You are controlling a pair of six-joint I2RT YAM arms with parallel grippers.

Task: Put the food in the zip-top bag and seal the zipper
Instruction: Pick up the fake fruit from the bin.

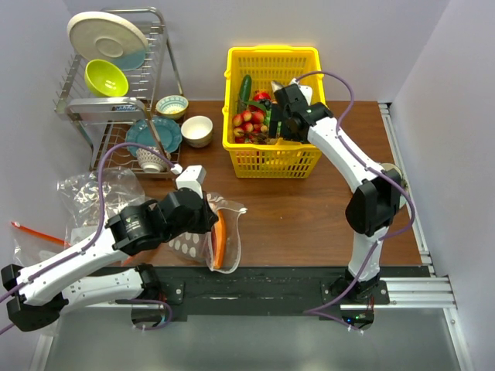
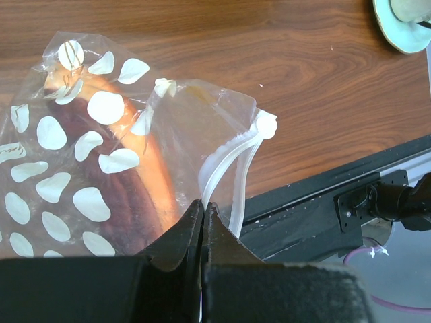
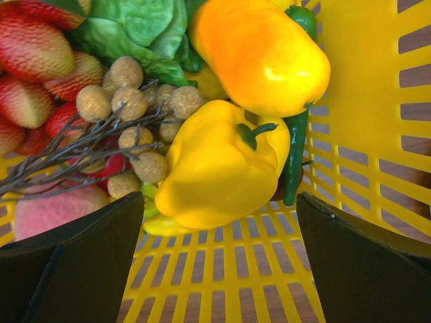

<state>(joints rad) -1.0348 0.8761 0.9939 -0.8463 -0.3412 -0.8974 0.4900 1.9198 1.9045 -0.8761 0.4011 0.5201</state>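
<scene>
left pincer point(image 2: 203, 207) clamped shut, right pincer point(image 3: 219, 202) spread wide

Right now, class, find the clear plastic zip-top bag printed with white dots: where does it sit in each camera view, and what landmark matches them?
Top external: the clear dotted zip-top bag, lower centre-left.
Left wrist: fills the left half, pinched by the left gripper.
Right wrist: not in view.
Shared landmark: the orange toy slice inside the bag, seen in both.

The left arm point(image 1: 143, 224) hides part of the dotted zip-top bag point(image 1: 186, 247).
</scene>
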